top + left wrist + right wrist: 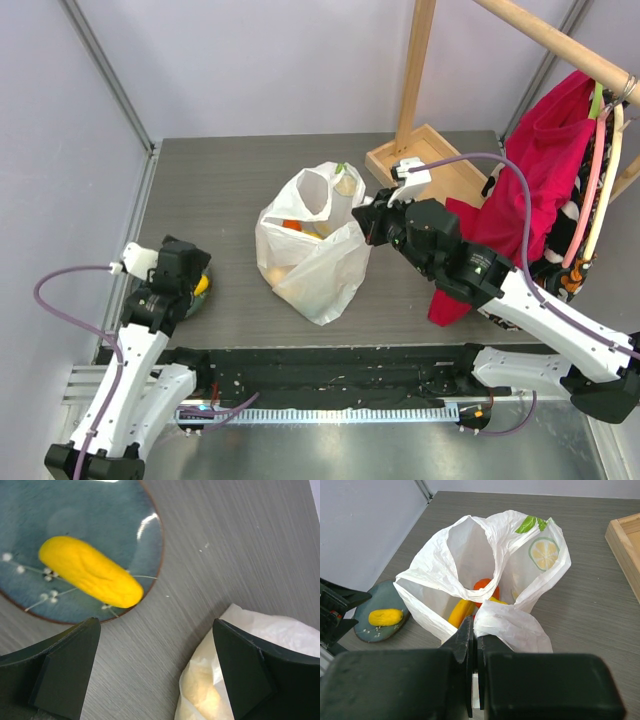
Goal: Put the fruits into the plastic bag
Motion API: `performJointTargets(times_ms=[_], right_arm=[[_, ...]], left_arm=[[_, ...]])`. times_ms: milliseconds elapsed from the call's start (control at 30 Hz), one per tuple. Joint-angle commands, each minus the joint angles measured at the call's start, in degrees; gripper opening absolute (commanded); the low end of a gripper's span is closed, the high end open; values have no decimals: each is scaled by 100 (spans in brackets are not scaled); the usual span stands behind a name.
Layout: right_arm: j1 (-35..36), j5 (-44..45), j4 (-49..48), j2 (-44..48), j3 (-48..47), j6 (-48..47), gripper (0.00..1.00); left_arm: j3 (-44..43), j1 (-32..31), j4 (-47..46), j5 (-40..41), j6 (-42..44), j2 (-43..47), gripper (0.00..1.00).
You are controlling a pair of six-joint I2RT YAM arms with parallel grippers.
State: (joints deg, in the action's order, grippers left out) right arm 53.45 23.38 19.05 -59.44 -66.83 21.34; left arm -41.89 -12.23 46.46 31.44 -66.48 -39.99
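Right fingers [464, 647] tight on the plastic bag [470, 550] rim, fruits [485, 586] inside.

the left arm [128, 372] and right arm [545, 305] wore white shells over black joint housings. white camera blocks [138, 258] sat behind the black left gripper [155, 630] and right gripper [474, 630], each trailing a purple cable [58, 276]. the fingers [65, 670] were matte and wedge-shaped.

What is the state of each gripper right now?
Left gripper: open, holding nothing, near the round blue-grey plate with an oblong yellow fruit.
Right gripper: shut on the rim of the thin white translucent plastic bag.
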Motion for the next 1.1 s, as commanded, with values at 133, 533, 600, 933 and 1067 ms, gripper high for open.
performJointTargets(times_ms=[133, 533, 600, 933, 1067], right_arm=[[-19, -17, -235, 152, 12, 19, 1], [-19, 97, -244, 240, 73, -34, 1], [-28, 97, -235, 231, 73, -34, 1], [-28, 106, -235, 249, 91, -43, 1], [-28, 97, -235, 266, 100, -34, 1]], left_arm=[[514, 45, 479, 855, -1526, 88, 100], [971, 581, -497, 329, -1368, -659, 100], [1025, 809, -725, 153, -1219, -756, 100], [1376, 1591, -1832, -419, -384, -1204, 100], [1412, 1785, -2350, -525, 81, -1485, 100]])
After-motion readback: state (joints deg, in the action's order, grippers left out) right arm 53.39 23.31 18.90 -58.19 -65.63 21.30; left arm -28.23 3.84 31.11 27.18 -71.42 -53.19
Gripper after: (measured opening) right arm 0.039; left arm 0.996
